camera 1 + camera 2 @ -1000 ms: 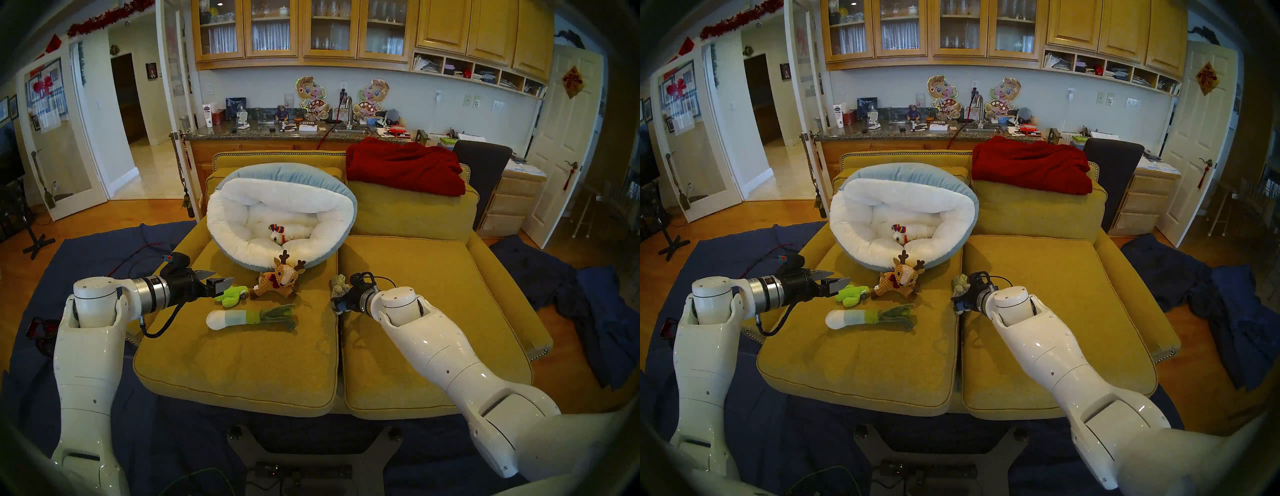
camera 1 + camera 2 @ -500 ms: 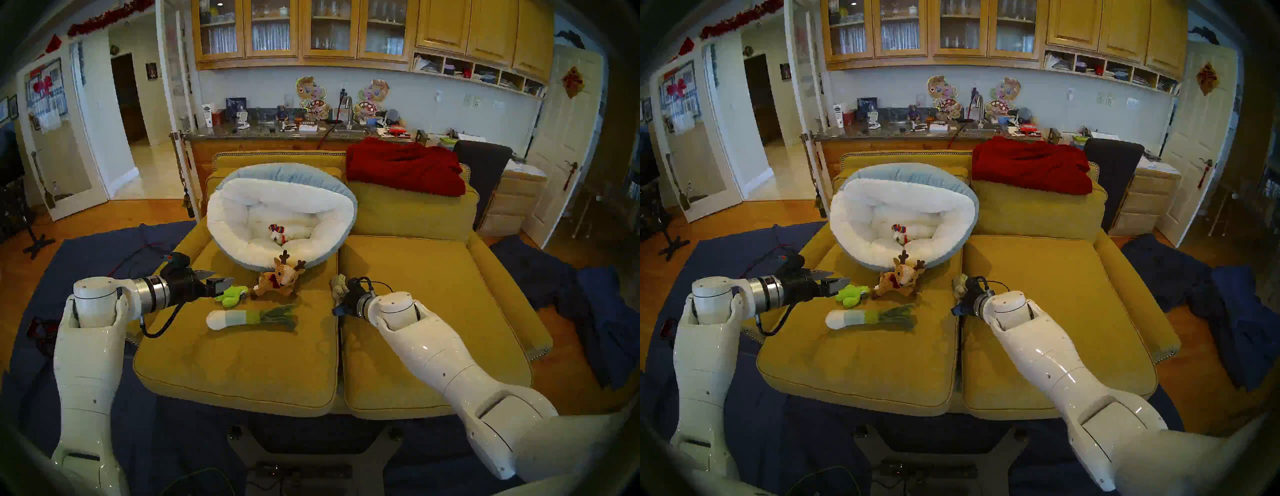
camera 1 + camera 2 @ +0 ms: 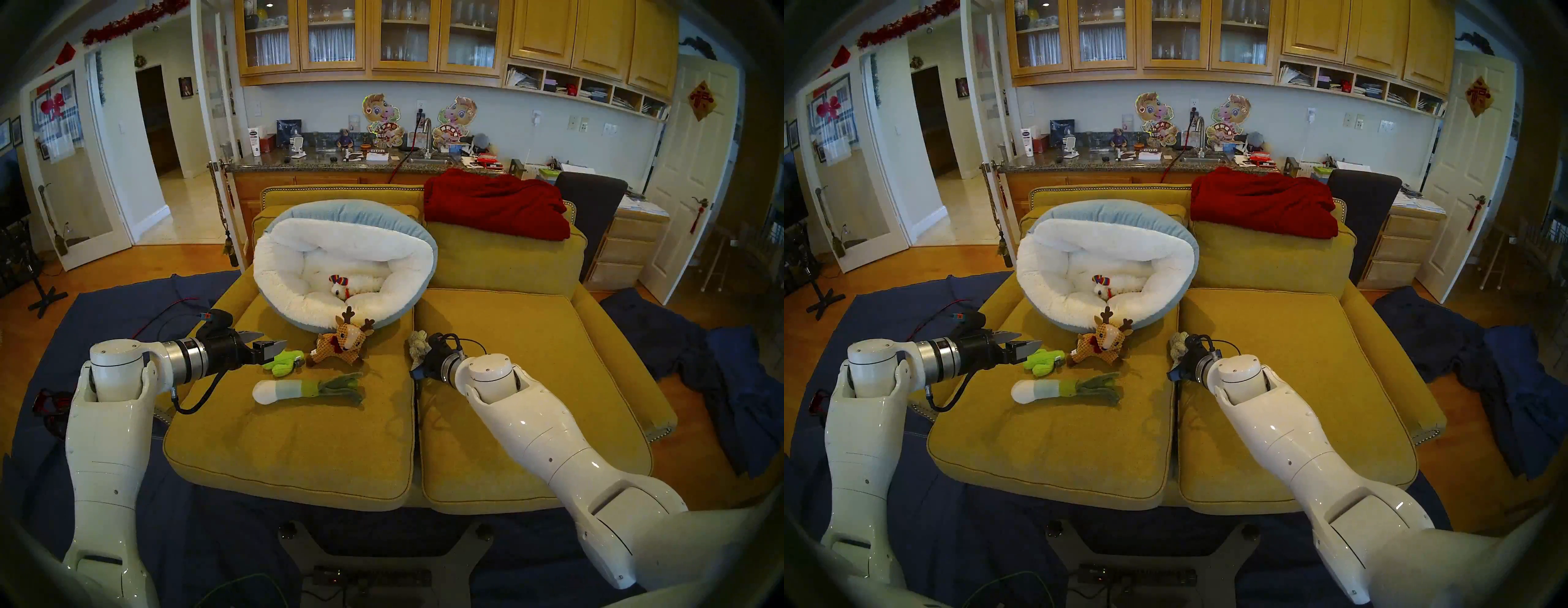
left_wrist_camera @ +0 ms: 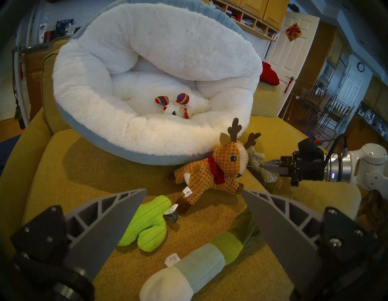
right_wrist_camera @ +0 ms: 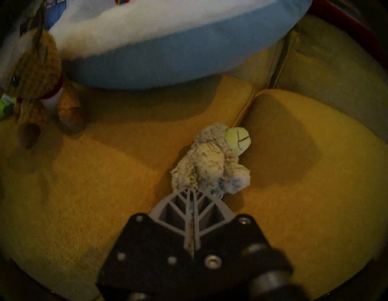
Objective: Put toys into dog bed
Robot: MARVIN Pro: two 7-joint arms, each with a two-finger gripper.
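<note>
My right gripper (image 5: 191, 190): fingers pressed together, pinching the near end of the grey-beige lumpy plush toy with a pale yellow-green face (image 5: 212, 161); the toy hangs over the seam between the two seat cushions of the mustard-yellow fabric sofa (image 3: 297, 458).

My left gripper (image 4: 194, 192): fingers spread wide, empty, hovering just above the lime-green cactus plush (image 4: 150, 220).

Large round dog bed, fluffy white inside, light blue outside (image 3: 292, 305): on the left seat cushion, at 12 o'clock from the cactus, tipped up against the backrest.

White fluffy plush animal with rainbow ears (image 3: 341, 288): lying inside the bed, near its front rim.

Brown knitted reindeer plush with antlers and a red scarf (image 3: 343, 342): on the cushion at 6 o'clock from the bed, its antlers touching the bed's rim; at 9 o'clock from the held toy.

Cactus: at 9 o'clock from the reindeer, just beside it.

White and green leek plush (image 3: 305, 388): lying flat at 6 o'clock from the reindeer and cactus, white end toward 9 o'clock.

Dark red blanket (image 3: 496, 204): draped over the backrest at 2 o'clock from the bed.
</note>
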